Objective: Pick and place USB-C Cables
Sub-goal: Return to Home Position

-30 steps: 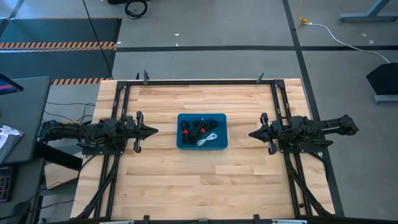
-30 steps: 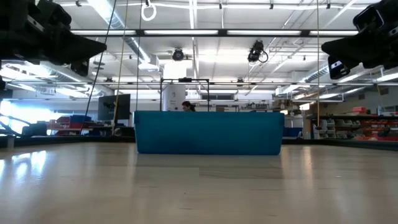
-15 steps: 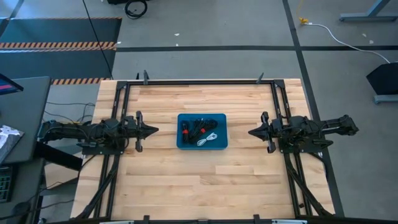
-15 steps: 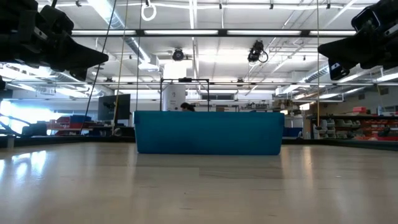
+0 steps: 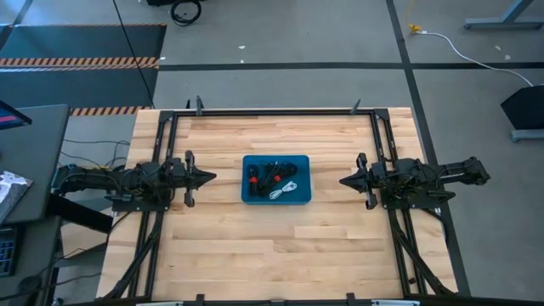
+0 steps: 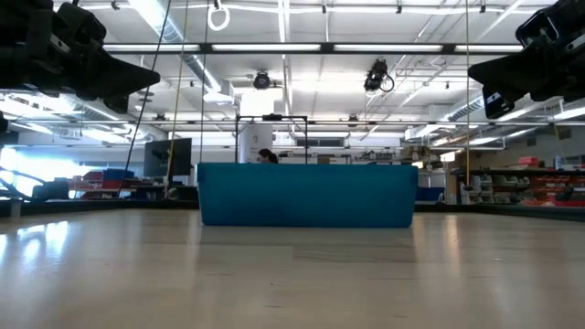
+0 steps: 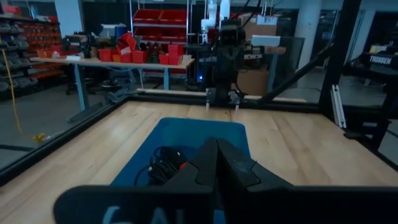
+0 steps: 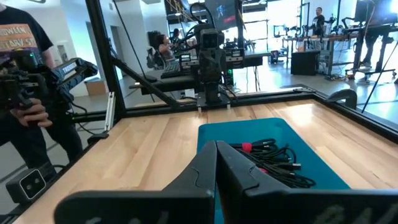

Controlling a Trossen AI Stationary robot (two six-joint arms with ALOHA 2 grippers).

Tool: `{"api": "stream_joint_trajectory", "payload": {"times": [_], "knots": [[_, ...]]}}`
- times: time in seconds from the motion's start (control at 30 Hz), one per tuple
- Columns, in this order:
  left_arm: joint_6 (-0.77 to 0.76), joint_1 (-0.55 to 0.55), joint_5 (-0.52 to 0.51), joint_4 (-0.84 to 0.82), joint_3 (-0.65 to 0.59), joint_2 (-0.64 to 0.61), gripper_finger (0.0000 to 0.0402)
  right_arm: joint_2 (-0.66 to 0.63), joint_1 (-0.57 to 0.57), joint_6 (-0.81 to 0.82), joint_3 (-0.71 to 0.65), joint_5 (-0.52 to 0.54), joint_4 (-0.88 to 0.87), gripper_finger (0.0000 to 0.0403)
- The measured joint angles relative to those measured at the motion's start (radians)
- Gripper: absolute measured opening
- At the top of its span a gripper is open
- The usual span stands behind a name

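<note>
A blue tray stands at the table's middle and holds the USB-C cables: black bundles, some with red bands, and one white bundle. The right wrist view shows the black bundles lying on the tray's floor. My left gripper hovers left of the tray, shut, pointing level at it. Right of the tray, my right gripper is shut too and points level at it. Both hang above the tabletop and touch nothing.
Black frame rails run along the table's far edge and down both sides. Bare wood lies near and far of the tray. A person with a hand on a black control arm stands beyond the table edge in the right wrist view.
</note>
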Motion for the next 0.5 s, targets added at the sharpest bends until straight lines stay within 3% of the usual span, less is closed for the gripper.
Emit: {"api": "stream_joint_trajectory", "payload": {"times": [0.5], "knots": [[-0.026,0.000,0.000,0.009,0.000,0.000,0.0011,0.000,0.000,0.000,0.000,-0.001,0.000,0.0009]]}}
